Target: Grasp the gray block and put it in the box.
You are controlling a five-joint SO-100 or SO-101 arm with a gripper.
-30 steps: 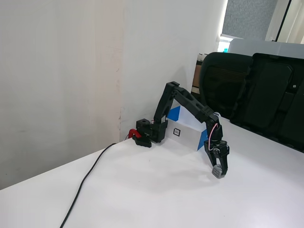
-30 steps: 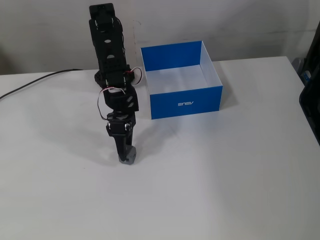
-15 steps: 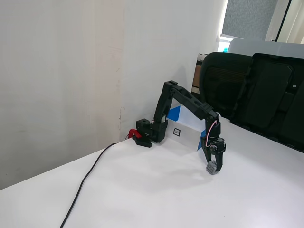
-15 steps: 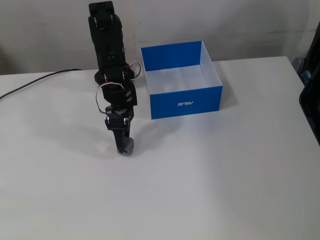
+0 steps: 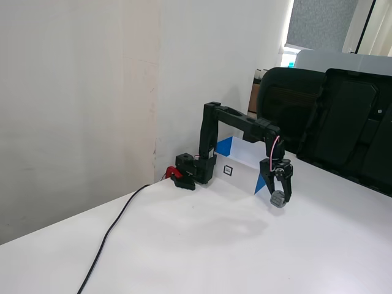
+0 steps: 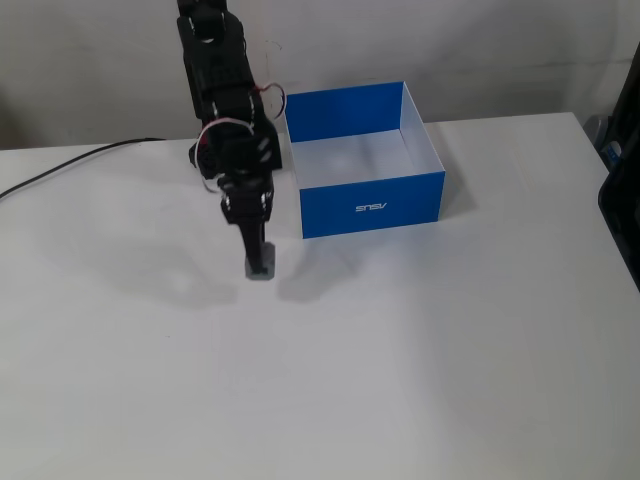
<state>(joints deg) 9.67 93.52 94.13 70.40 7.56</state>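
We see a black arm (image 6: 225, 110) with red and white wires, its black gripper (image 6: 260, 266) clamped on the gray block (image 5: 277, 199). The box (image 6: 372, 205) is blue outside with white lettering, white inside; in a fixed view its side is white with blue triangles and a black-and-white square marker (image 5: 228, 170). White table (image 6: 420, 380), black cable (image 5: 113, 229), red part at the arm's base (image 5: 173, 172)

arm's upper part (image 6: 205, 20) chopped off by the top edge in a fixed view, gray block (image 5: 277, 199) too tiny to make out any marks, box (image 5: 242, 173) partly blocked by the arm, cable (image 6: 60, 165) runs off the left edge
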